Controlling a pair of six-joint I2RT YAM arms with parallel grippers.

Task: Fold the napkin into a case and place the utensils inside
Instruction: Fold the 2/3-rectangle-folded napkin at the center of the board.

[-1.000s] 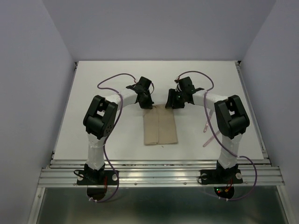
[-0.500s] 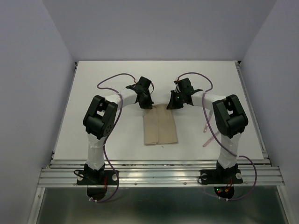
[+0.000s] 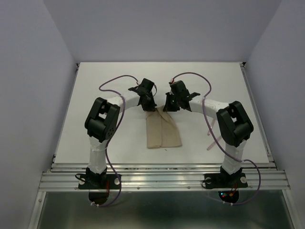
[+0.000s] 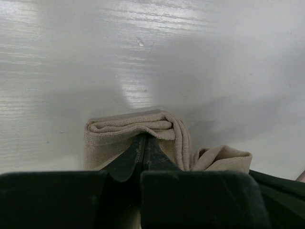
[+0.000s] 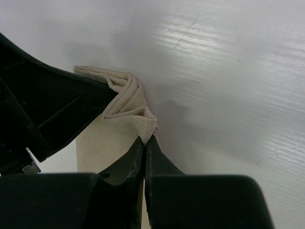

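The beige napkin point(image 3: 163, 130) lies folded into a narrow oblong at the table's middle. My left gripper point(image 3: 149, 106) is shut on its far left edge, where the layers bunch up around the fingertips point(image 4: 144, 138) in the left wrist view. My right gripper point(image 3: 168, 106) is shut on the far right corner of the napkin point(image 5: 131, 119), which peaks above the closed tips point(image 5: 146, 139). The two grippers sit close together at the napkin's far end. The utensils point(image 3: 210, 128) lie on the table to the right, partly hidden behind the right arm.
The white table point(image 3: 114, 90) ends at low rails on its left and right sides and a metal rail at the near edge. Purple cables point(image 3: 112, 82) loop off both arms. The left gripper's black body point(image 5: 47, 105) fills the left of the right wrist view.
My right gripper has shut on the napkin's far right corner and moved left towards the left gripper, drawing that corner inward. The left arm has not moved.
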